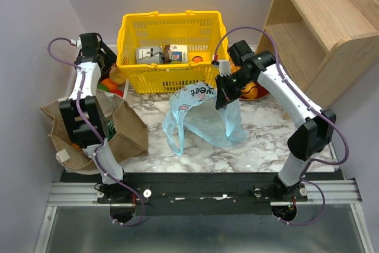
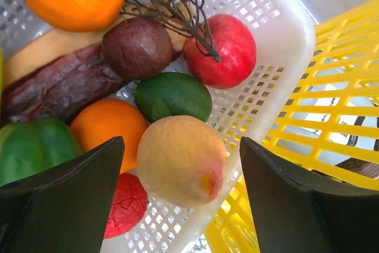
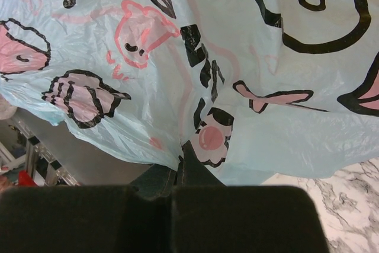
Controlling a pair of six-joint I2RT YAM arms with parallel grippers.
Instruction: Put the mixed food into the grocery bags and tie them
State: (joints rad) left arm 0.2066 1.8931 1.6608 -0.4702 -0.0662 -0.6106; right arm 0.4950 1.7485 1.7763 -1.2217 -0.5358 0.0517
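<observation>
While the left claw [image 2: 180,146] is hanging open astride a yellow peach [image 2: 180,164] in the white basket [image 2: 278,34] at the table's [image 1: 260,146] far left corner, the right claw [image 1: 224,96] is pinching the blue bag [image 1: 204,119] mid-table, jaws closed. I judge the round peach is risking squirting sideways under closing fingers. A lime [image 2: 174,96], an orange [image 2: 106,131] and the basket wall are crowding it, and the yellow basket [image 1: 172,45] is standing just beyond.
</observation>
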